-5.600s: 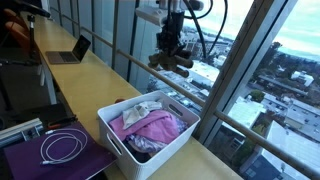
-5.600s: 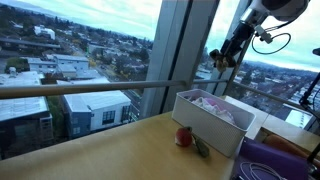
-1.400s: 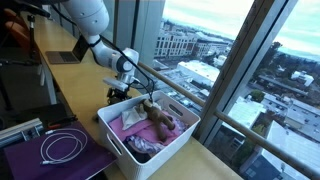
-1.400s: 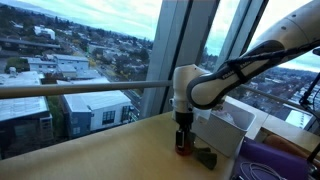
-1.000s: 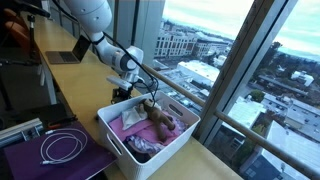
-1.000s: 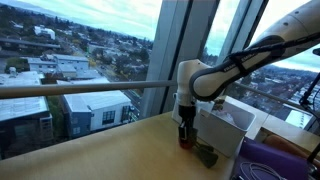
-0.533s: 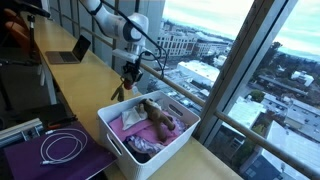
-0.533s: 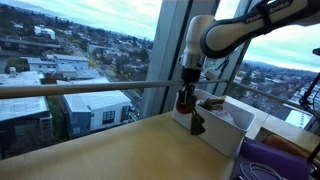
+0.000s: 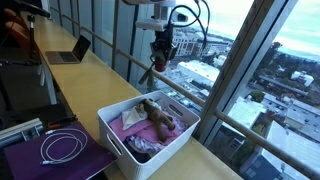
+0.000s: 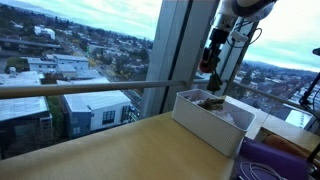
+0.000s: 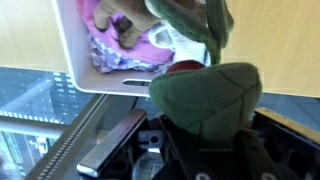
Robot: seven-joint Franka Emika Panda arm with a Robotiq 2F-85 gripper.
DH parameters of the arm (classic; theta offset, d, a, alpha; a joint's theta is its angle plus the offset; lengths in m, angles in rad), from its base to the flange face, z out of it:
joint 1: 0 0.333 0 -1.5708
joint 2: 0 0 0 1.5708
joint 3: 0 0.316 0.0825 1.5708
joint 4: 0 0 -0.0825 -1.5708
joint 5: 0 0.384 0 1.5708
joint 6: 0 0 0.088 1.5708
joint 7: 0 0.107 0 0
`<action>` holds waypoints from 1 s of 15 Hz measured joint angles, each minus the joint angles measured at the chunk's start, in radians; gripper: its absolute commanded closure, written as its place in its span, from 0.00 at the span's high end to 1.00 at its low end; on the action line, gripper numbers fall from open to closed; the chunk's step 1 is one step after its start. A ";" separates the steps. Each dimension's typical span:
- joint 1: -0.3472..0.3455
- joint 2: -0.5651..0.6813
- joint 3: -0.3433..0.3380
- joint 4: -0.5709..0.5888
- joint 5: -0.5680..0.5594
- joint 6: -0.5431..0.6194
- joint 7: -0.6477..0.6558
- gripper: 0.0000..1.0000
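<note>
Wrist view is filled by a red and green plush toy (image 11: 208, 100), its big green leaf pressed close to the lens, with the white bin (image 11: 105, 84) far below. In both exterior views the arm hangs high beside the window, its fingers (image 9: 161, 52) closed tight on the toy, which dangles in the air well above the bin on the tabletop (image 9: 85, 80). A brown teddy bear (image 9: 155, 115) lies inside the bin on pink cloth (image 9: 133, 120). As I judge it, the toy is picked up and raised clear; setting it down is not yet done
</note>
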 measured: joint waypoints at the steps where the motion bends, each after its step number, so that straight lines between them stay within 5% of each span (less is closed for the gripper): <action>1: -0.030 -0.009 -0.011 0.005 0.002 -0.012 -0.013 0.05; 5: -0.101 0.005 -0.022 -0.023 0.027 -0.018 -0.037 0.05; 7: -0.102 0.026 -0.021 -0.053 0.036 -0.017 -0.035 0.44; 15: -0.090 0.063 -0.008 -0.108 0.071 -0.017 -0.027 0.99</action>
